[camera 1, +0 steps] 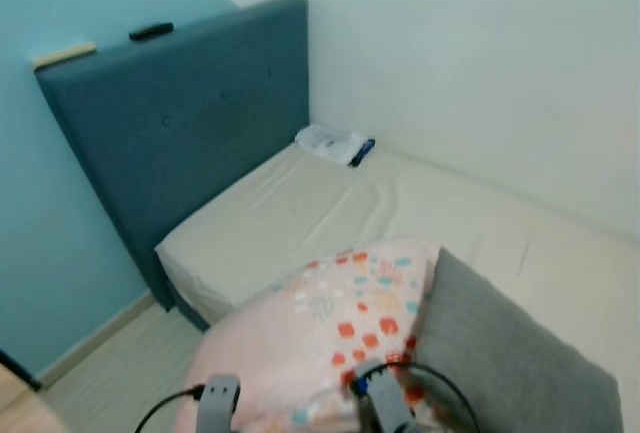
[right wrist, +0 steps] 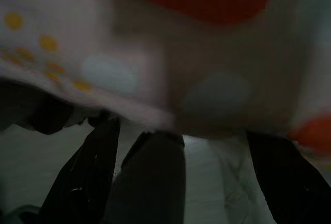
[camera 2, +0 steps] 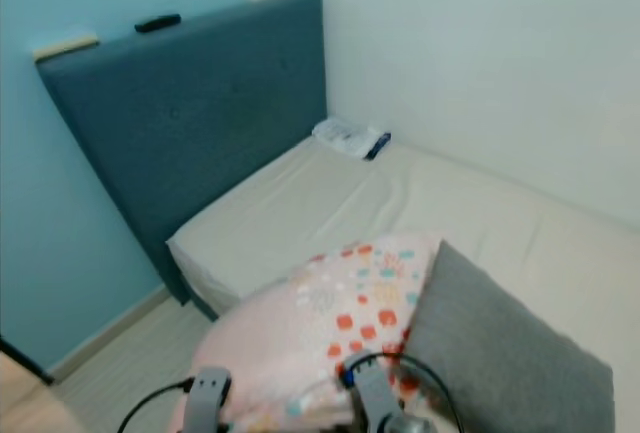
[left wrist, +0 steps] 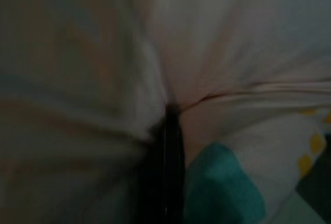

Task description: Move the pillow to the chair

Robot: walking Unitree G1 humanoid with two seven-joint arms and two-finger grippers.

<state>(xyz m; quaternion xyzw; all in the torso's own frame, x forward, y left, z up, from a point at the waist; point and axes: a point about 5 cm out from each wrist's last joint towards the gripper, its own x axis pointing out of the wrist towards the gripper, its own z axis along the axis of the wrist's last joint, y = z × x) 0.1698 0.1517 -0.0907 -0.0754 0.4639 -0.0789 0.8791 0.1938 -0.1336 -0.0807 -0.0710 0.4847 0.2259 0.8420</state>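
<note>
Two grippers under soft pink patterned pillow [camera 1: 330, 343], finger state unclear; grey cushion [camera 1: 500, 353] at 3 o'clock; beige mattress [camera 1: 300, 213] at 12.

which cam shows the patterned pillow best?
Left eye view: the pink patterned pillow shows nearly whole, beside the grey cushion. Right eye view matches it. Both wrist views give dark, blurred close-ups of its fabric.

You see two silver-grey wrists at the near edge, the left wrist [camera 1: 218, 398] and right wrist [camera 1: 385, 393], each trailing a looped black cable. The right carries a blue fitting. Gripper fingers [right wrist: 150, 182] are glossy black.
</note>
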